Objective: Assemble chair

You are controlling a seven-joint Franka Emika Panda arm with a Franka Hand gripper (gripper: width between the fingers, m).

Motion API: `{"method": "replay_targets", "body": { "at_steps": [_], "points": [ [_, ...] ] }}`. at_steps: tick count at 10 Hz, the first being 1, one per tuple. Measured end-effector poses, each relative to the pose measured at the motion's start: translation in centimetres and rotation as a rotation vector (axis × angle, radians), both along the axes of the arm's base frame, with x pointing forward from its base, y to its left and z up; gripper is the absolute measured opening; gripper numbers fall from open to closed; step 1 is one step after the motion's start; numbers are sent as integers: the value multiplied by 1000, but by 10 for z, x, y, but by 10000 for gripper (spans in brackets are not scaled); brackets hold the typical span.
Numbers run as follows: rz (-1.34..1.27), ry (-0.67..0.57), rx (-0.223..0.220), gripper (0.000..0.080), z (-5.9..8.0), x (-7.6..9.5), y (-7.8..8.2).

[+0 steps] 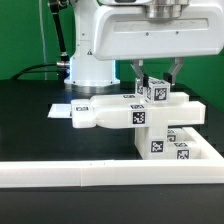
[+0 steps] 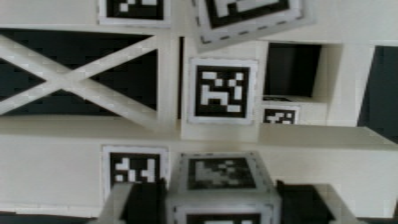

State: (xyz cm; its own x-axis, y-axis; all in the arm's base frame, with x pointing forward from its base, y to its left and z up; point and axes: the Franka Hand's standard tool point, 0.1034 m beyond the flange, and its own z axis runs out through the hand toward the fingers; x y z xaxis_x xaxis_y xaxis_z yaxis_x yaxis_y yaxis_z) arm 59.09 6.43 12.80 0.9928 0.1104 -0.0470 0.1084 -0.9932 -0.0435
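The chair stands partly joined: a flat white panel [image 1: 112,116] with tags sticks out to the exterior view's left, resting on blocky white parts [image 1: 172,143] behind the rail. In the wrist view I see a cross-braced chair panel [image 2: 80,75] and a tagged upright [image 2: 221,90]. My gripper [image 1: 156,84] hangs over the assembly, shut on a small white tagged block [image 1: 153,92], which sits on or just above the top of the assembly. Close up, the block [image 2: 224,172] fills the gap between the dark fingers [image 2: 150,198] of my gripper [image 2: 226,200].
A long low white border rail [image 1: 90,180] runs along the front. The marker board [image 1: 62,110] lies flat on the black table at the exterior view's left. The robot's white base [image 1: 90,60] stands behind the chair parts.
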Motion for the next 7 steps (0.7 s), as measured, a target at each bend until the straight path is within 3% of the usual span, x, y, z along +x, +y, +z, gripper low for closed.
{"method": "replay_targets", "body": {
  "at_steps": [7],
  "points": [
    [-3, -7, -1, 290, 0, 2, 0]
  ]
}}
